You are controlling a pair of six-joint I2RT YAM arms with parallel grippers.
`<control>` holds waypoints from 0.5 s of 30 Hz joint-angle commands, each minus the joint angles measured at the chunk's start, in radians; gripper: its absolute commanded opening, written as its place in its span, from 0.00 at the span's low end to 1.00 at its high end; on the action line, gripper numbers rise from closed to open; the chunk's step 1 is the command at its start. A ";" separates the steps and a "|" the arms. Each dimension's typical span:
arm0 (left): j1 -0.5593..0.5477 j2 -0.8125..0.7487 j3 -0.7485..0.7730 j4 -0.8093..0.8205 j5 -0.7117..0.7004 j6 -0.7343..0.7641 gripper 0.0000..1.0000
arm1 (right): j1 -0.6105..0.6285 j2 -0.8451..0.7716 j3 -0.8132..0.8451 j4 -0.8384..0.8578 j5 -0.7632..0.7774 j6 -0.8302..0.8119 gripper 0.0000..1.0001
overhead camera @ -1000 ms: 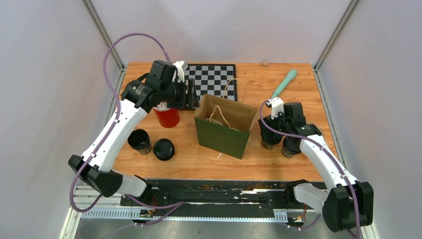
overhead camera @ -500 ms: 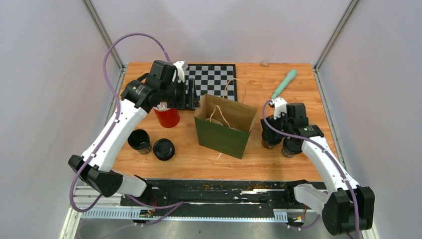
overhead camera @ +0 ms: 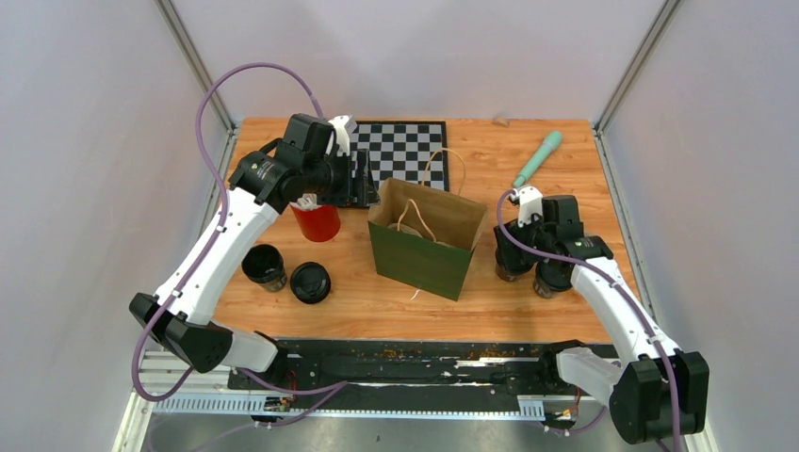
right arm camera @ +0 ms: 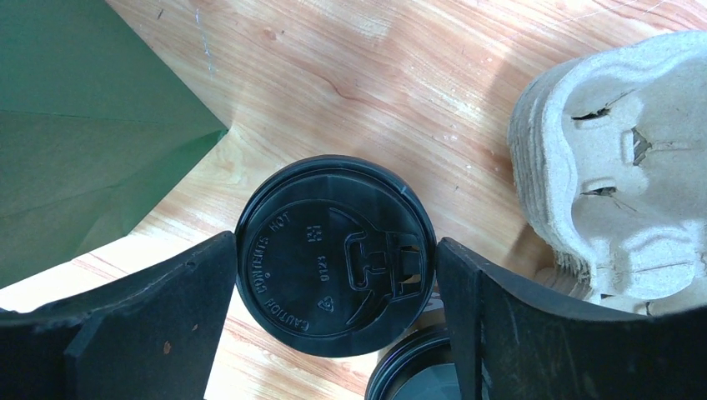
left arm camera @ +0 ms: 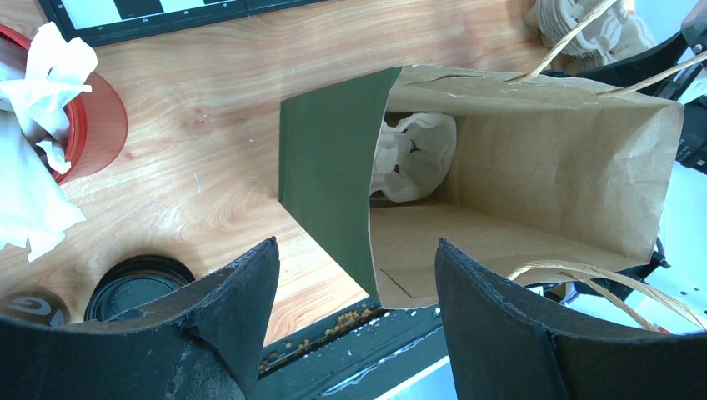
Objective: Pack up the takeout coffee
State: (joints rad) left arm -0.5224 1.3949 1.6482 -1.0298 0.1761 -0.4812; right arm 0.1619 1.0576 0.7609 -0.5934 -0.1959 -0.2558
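Two coffee cups stand right of the green paper bag (overhead camera: 419, 247): one (overhead camera: 510, 266) under my right gripper (overhead camera: 515, 252), one (overhead camera: 551, 279) beside it. In the right wrist view the open jaws straddle the first cup's black lid (right arm camera: 333, 275), fingers (right arm camera: 167, 317) close at each side; the second lid (right arm camera: 417, 379) shows below. Two more cups (overhead camera: 264, 266) (overhead camera: 310, 282) stand left of the bag. My left gripper (overhead camera: 366, 188) is open and empty above the bag's left rim (left arm camera: 333, 167). A pulp cup carrier lies inside the bag.
A red cup (overhead camera: 317, 222) of crumpled white tissue stands under the left wrist. A checkerboard (overhead camera: 405, 151) lies at the back, a teal stick (overhead camera: 537, 157) at the back right. A stack of pulp cup carriers (right arm camera: 617, 167) sits right of the gripped-around cup.
My right gripper has shifted slightly toward the near right and settled around the cup beside the bag. The left arm has not moved.
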 commanded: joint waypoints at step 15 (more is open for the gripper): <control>0.002 -0.033 0.003 0.009 0.005 0.011 0.76 | -0.005 0.000 -0.006 0.030 -0.022 -0.037 0.81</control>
State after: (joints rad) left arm -0.5224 1.3949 1.6482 -1.0294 0.1783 -0.4812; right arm 0.1619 1.0603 0.7597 -0.5888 -0.2043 -0.2718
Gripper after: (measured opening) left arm 0.760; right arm 0.828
